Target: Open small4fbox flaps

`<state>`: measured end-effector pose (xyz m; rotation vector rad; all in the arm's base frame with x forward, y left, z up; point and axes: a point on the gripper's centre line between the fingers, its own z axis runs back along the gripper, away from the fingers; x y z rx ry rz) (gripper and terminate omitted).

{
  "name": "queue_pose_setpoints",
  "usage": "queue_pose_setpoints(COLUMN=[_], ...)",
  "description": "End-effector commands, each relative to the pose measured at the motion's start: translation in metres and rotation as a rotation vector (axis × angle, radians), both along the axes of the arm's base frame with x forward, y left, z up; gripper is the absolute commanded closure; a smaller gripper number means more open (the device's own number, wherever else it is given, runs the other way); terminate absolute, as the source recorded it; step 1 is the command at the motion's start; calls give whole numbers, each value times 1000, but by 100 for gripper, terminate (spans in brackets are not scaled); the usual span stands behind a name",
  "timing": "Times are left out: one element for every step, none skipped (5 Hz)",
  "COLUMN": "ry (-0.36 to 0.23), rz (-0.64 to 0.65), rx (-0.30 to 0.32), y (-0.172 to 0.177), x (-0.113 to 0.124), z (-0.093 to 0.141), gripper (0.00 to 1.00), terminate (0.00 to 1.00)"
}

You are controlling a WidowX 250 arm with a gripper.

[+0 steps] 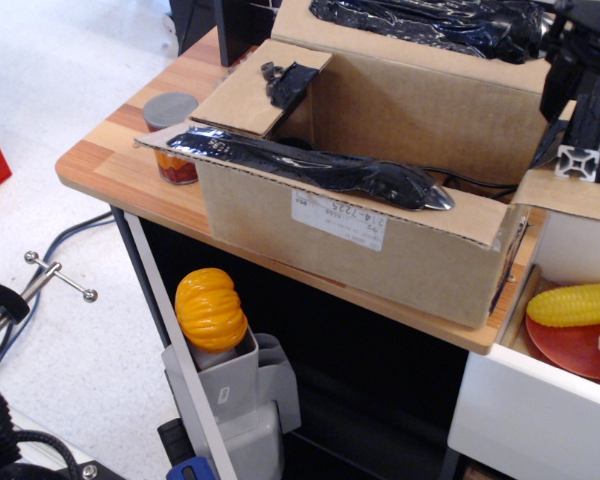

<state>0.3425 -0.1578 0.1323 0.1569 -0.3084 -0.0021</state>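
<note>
The brown corrugated cardboard box with the white printed label [355, 200] is sitting on the light wooden worktop [110, 150], directly left of and below the jaws [580, 90], which are hanging at the top right edge of the view. The black jaws are showing only as a dark mass above a piece of slotted metal bar; I cannot tell how far apart they are standing or whether they are gripping anything. Just beneath them the short right-hand flap [570, 195] is lying folded outward, seemingly pushed there so the opening stays clear. The far long flap with crinkled black tape [410, 35] is standing up, left of the jaws. The near long taped flap [310, 165] is folded outward, away from the opening, but the short left flap [265, 85] is tilting up, so that one probably needs folding further. Farthest left of the jaws, a grey-lidded jar [172, 135] is crowding the box corner; below them, a yellow corn cob [572, 303] is resting on a red plate [570, 345]
</note>
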Motion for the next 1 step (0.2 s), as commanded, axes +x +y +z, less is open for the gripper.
queue_pose_setpoints(ry=[-30], rz=[7], rx=[-27], y=[-8], x=[-3], z=[-1], gripper=[0], terminate=[100])
